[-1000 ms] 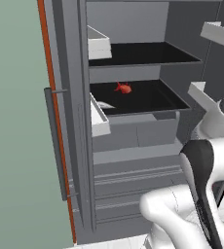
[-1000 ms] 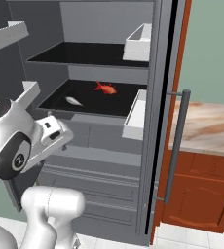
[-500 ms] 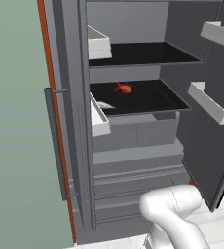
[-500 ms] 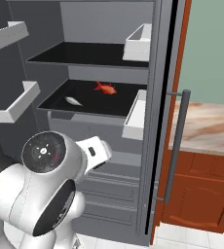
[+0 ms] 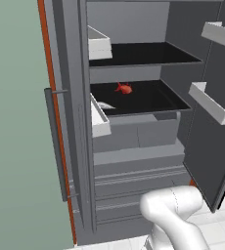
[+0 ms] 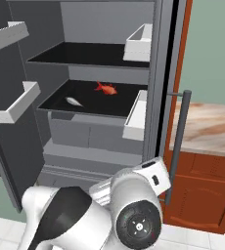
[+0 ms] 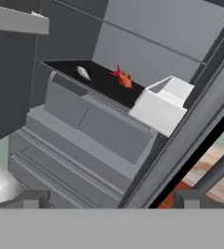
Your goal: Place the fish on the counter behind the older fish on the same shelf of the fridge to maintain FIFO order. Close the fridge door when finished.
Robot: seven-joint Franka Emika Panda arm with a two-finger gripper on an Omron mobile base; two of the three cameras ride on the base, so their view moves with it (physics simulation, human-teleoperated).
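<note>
A pale green wall [image 5: 11, 122] fills the left of the scene. A white tiled floor [image 6: 202, 240] runs along the near edge. Reddish-brown base cabinets [image 6: 202, 188] stand at the right, near the floor.

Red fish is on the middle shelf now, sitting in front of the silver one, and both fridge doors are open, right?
Not quite. The red fish is on the middle shelf, but behind the silver fish, deeper in, as the right base view shows. Both fridge doors are open.
</note>
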